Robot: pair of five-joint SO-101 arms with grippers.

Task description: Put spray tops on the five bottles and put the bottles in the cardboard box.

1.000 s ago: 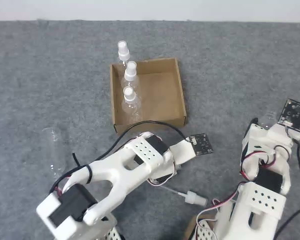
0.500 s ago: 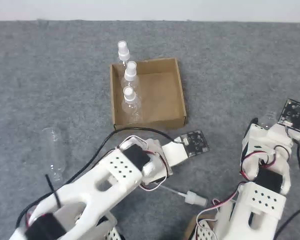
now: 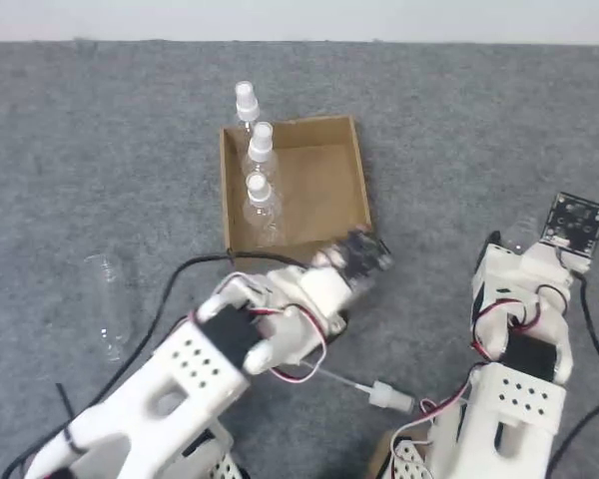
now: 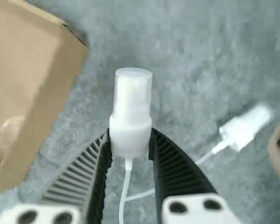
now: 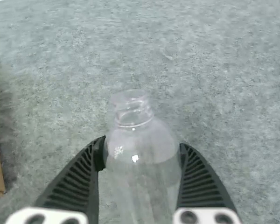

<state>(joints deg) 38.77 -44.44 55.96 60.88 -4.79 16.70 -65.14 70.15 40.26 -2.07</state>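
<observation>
On the grey carpeted table [image 3: 459, 120], the left claw [image 4: 129, 142] clamped a spray top [image 4: 130, 105]. Well apart to its right, the right claw [image 5: 139, 148] clamped an upright, open-mouthed bottle [image 5: 130, 114].

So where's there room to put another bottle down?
Inside the cardboard box, the bare floor between the capped bottles and the opposite wall is free. So is the carpet between the box and the right arm. In front of the box it is crowded: the left arm and a loose spray top.
</observation>
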